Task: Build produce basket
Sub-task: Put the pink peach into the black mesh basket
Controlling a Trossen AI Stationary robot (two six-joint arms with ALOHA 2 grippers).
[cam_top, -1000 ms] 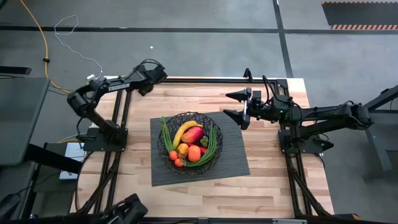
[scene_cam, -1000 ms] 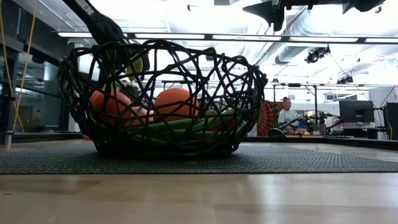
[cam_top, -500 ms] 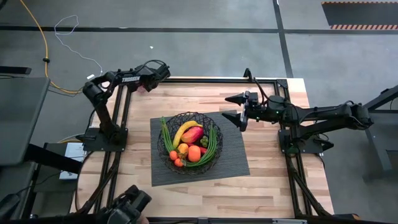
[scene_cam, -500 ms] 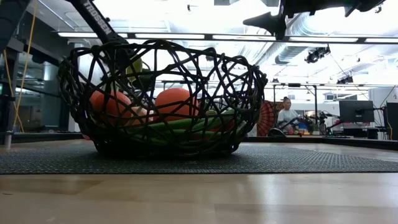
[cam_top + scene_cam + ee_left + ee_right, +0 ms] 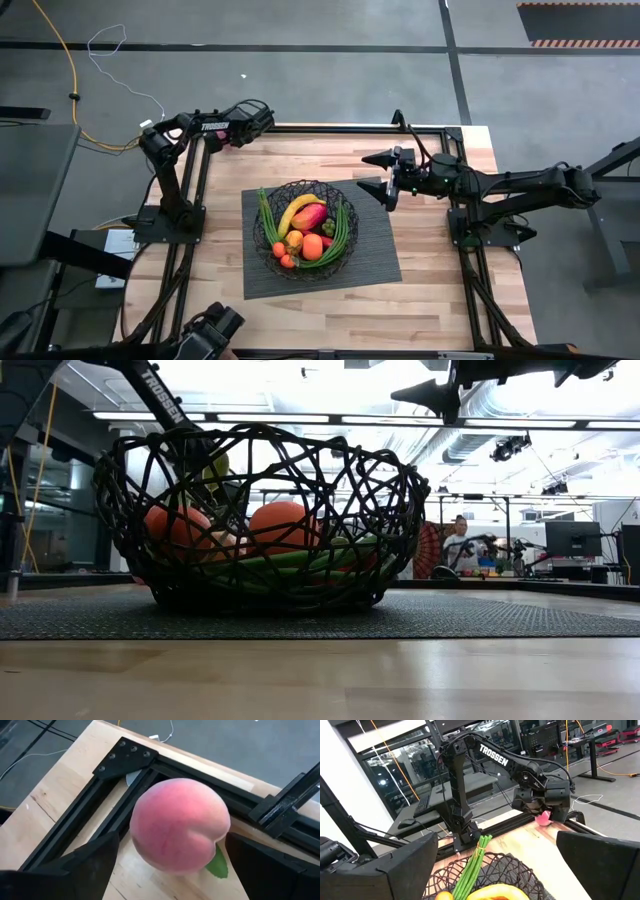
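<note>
The black wire basket (image 5: 300,184) (image 5: 300,460) stands on the mat at mid-table. In it lie a banana (image 5: 297,211), a mango (image 5: 311,217), an orange (image 5: 312,246), small tomatoes (image 5: 283,257) and green beans (image 5: 343,235). A pink peach-like ball (image 5: 180,825) (image 5: 543,818) with a green leaf rests on the wood at the table's far left corner. My left gripper (image 5: 238,136) (image 5: 170,847) is open, slanting down over it, one finger on either side, apart from it. My right gripper (image 5: 364,171) (image 5: 425,395) hovers open above the mat's far right corner.
A dark grey ribbed mat (image 5: 372,252) lies under the basket. Black frame rails (image 5: 125,755) run right behind the pink ball at the corner, and the table edge is close. A person (image 5: 462,542) sits in the room far behind.
My left gripper has come down toward the table's far left corner and tipped more steeply downward over the pink ball, staying open. My right gripper has tipped a little downward in place. The basket and its produce have kept still.
</note>
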